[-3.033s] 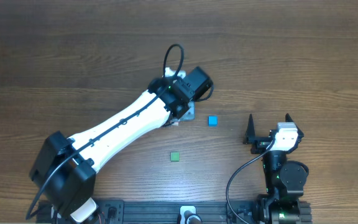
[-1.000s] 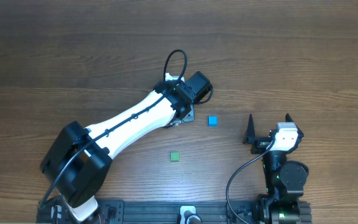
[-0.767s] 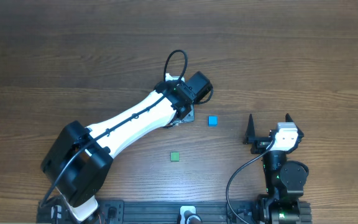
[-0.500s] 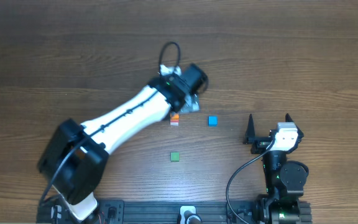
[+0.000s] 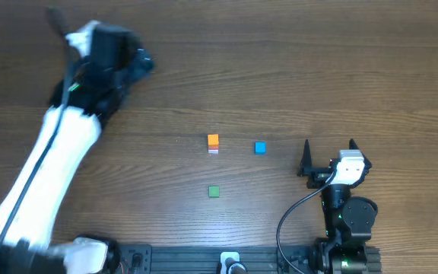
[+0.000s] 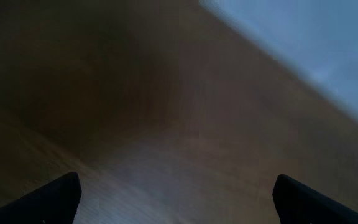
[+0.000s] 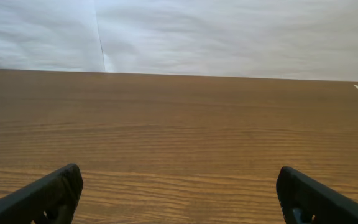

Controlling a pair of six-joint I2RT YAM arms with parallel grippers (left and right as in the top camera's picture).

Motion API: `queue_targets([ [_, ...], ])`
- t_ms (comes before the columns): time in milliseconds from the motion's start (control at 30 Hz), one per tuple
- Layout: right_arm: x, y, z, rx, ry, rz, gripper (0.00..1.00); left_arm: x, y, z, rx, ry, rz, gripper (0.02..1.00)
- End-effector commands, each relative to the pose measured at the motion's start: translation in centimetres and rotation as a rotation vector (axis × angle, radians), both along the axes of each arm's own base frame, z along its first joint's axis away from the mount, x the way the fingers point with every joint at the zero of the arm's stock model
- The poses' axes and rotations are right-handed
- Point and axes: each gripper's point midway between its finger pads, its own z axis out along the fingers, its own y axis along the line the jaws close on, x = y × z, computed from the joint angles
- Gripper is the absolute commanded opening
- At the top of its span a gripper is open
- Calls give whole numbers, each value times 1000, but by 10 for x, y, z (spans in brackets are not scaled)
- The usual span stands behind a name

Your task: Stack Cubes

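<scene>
Orange cube (image 5: 213, 140) sat stacked on white cube (image 5: 213, 151).
Blue cube (image 5: 259, 148) and green cube (image 5: 214, 192) lay apart nearby; left gripper (image 6: 176, 193) and right gripper (image 5: 330, 156) both had fingers spread.

wooden table (image 5: 341, 61): blue cube (image 5: 260, 148), green cube (image 5: 214, 192), orange cube (image 5: 213, 140) seemingly atop white cube (image 5: 214, 151).

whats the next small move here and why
Probably bring the left hand, open and empty, back to its rest place. The small orange cube already seems to sit on a small white cube.
</scene>
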Motion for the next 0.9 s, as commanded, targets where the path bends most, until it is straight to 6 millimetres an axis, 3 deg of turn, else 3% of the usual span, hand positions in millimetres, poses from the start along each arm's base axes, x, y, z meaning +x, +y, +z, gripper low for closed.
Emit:
queue_targets([
  [33, 0, -3, -2, -5, 0, -13, 993, -33, 15, 51, 99, -184, -85, 998],
  [167, 0, -3, -2, -5, 0, -13, 991, -67, 26, 80, 139, -384, -105, 998],
  [267, 0, -3, -2, -5, 0, -13, 991, -97, 36, 80, 154, -488, -114, 998],
  [367, 0, -3, -2, -5, 0, -13, 991, -125, 42, 66, 187, -552, -152, 998],
  [533, 0, -3, -2, -5, 0, -13, 993, -154, 52, 20, 238, -592, -178, 998],
  [700, 0, -3, -2, -5, 0, -13, 991, -162, 55, -26, 270, -580, -184, 998],
  [900, 0, -3, -2, -5, 0, -13, 991, -160, 45, -43, 334, -641, -266, 993],
])
